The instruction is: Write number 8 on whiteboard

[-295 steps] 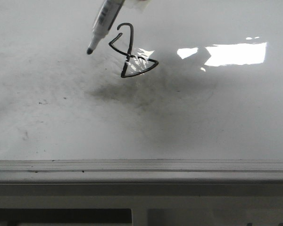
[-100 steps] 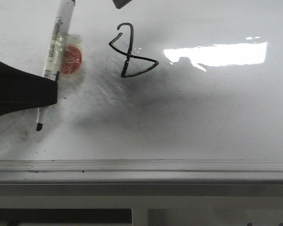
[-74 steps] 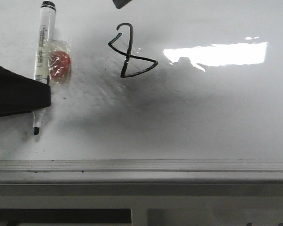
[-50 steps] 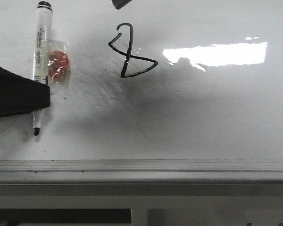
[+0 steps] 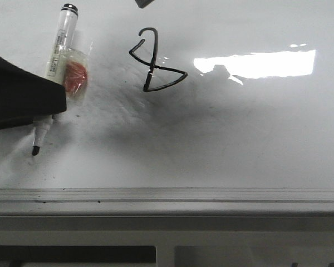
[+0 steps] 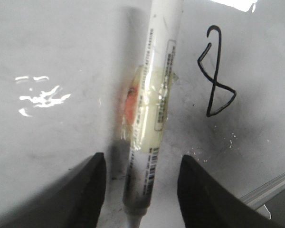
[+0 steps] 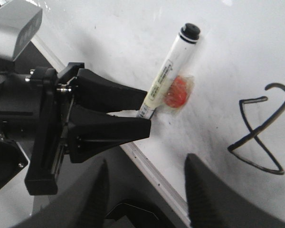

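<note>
Black number 8 (image 5: pixel 155 60) is seen at 12 o'clock on whiteboard (image 5: pixel 239 144). Marker pen (image 5: pixel 54 67) is pinched by L gripper (image 6: pixel 140 190) at 9 o'clock; R gripper (image 7: pixel 145 190) jaws are spread, nothing held.

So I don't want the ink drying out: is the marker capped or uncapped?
Uncapped. The marker shows its bare dark tip below the left gripper, over the whiteboard; no cap is visible.
</note>
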Robot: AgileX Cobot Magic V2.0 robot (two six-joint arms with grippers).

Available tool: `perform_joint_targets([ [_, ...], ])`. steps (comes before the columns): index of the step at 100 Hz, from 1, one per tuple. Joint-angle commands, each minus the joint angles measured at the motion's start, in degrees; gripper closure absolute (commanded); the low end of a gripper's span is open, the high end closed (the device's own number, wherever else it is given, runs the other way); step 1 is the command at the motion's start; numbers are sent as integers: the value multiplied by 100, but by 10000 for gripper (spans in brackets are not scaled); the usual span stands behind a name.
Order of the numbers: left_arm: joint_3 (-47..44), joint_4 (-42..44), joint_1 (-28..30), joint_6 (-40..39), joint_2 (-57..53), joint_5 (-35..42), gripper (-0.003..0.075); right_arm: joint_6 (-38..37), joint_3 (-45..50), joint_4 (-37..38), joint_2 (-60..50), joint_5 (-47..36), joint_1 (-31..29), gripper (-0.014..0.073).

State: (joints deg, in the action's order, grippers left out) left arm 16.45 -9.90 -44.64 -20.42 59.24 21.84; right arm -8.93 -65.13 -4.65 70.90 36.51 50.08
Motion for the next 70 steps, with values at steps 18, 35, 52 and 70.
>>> perform_joint_targets([
  [18, 156, 85, -7, -29, -886, 94, 444, 57, 403, 465, -933, -563, 8, 663],
  [35, 75, 675, -7, -29, -1971, -385, 741, 57, 1668, 1095, -2137, -1661, 8, 663],
  [52, -266, 990, -7, -17, -3181, -876, 741, 57, 2929, 1414, -3591, -2253, 8, 663],
  [70, -774, 1432, -7, -17, -4521, -1337, 741, 70, 4141, 1490, -5483, -2241, 8, 663],
])
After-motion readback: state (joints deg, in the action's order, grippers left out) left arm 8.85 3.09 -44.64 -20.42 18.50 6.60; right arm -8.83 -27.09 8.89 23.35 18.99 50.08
